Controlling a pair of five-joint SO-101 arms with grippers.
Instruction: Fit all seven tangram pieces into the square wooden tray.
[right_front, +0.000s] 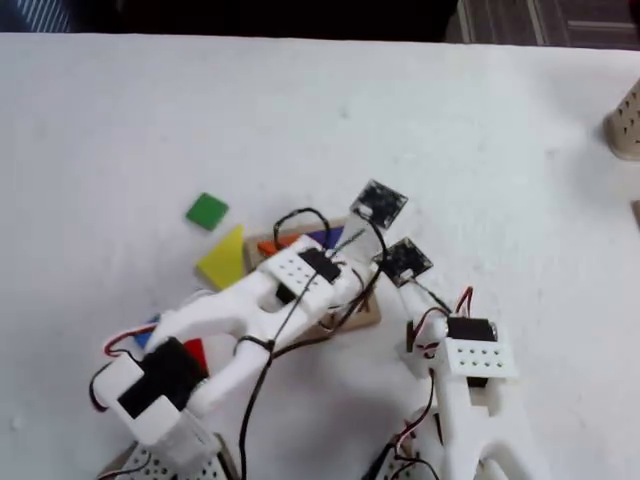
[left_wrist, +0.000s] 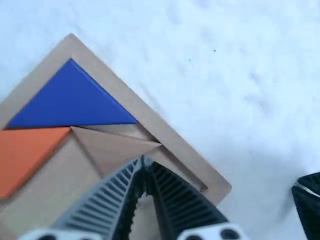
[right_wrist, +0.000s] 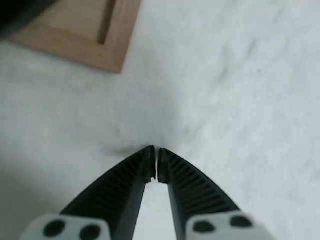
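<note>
Left gripper (left_wrist: 145, 165), ribbed black, pinched together and empty at the edge of a brown triangle in the wooden tray (left_wrist: 150, 122); blue triangle (left_wrist: 75, 100) snug in a tray corner, orange piece (left_wrist: 25, 155) touching it, cut off; right gripper (right_wrist: 156, 164) likewise closed, above open white table (right_wrist: 240, 75) just off a tray corner; green square (right_front: 207, 211) and yellow triangle (right_front: 225, 258) loose beside the tray; red piece (right_front: 195, 352) part-hidden under the left arm.

White arms (right_front: 250, 300) carry black motors (right_front: 165, 375), ribbed dark fingers (left_wrist: 175, 200), black-and-red cables (right_front: 262, 365).
</note>
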